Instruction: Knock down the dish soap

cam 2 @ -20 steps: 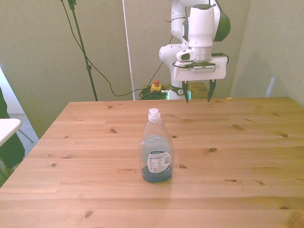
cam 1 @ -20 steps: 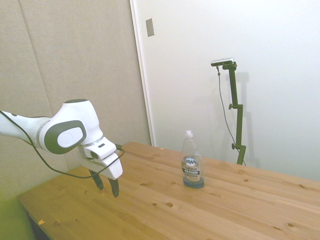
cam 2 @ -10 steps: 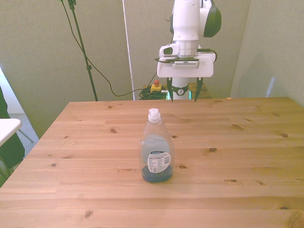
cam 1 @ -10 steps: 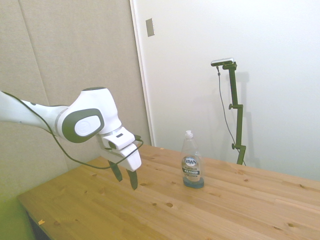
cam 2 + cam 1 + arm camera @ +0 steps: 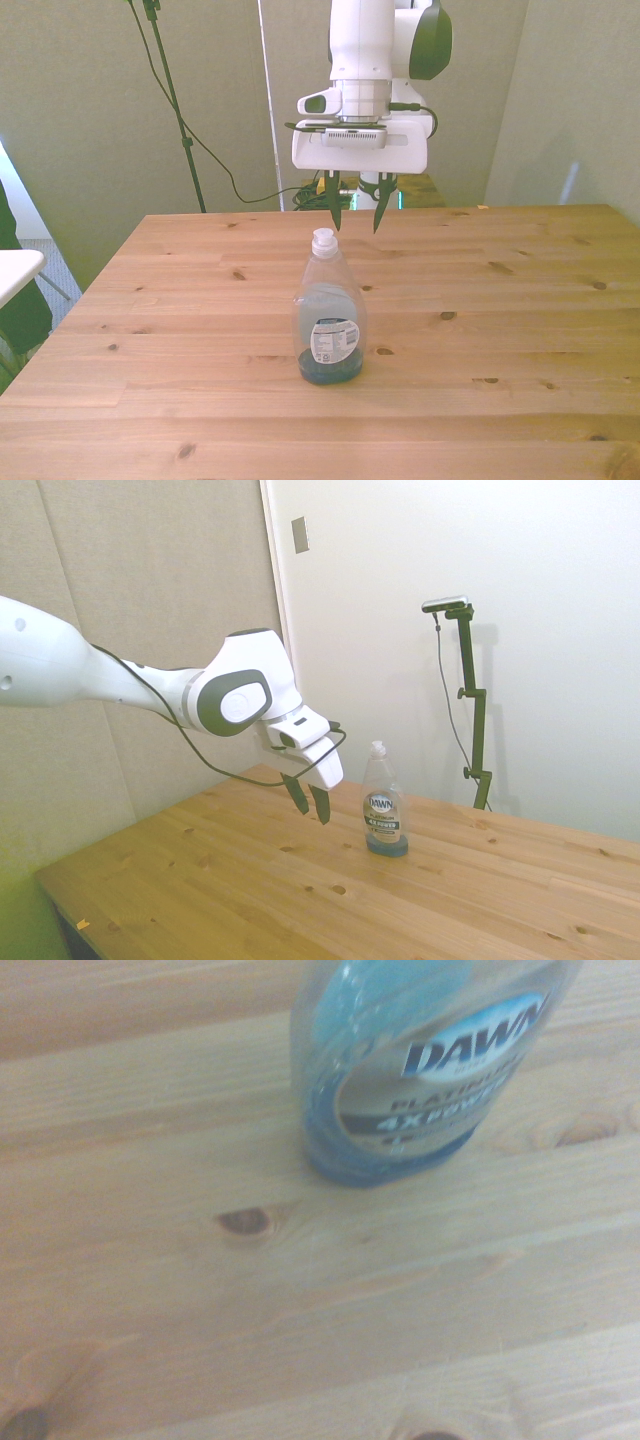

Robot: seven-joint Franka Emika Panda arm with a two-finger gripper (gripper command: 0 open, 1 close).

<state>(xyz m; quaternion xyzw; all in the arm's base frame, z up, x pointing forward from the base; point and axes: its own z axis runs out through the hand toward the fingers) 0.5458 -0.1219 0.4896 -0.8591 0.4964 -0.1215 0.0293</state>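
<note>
The dish soap (image 5: 384,804) (image 5: 328,312) is a small clear bottle with a white cap, a blue "Dawn" label and a little blue liquid at its base. It stands upright near the middle of the wooden table (image 5: 250,900) (image 5: 520,330). My gripper (image 5: 309,800) (image 5: 357,208) hangs open in the air behind the bottle, at about cap height, with nothing between its dark fingers and a gap to the bottle. The wrist view holds the bottle's lower half (image 5: 420,1070) from close by.
The table's far edge (image 5: 400,213) lies just below the gripper in the front view. A white surface (image 5: 15,270) juts in at the front view's left, off the table. Cables and a yellow box with a red button (image 5: 326,184) lie on the robot's stand behind the table.
The arm has swung across the table toward the bottle and risen a little, moving toward the front view's left. The gripper stays open. The bottle has not moved.
</note>
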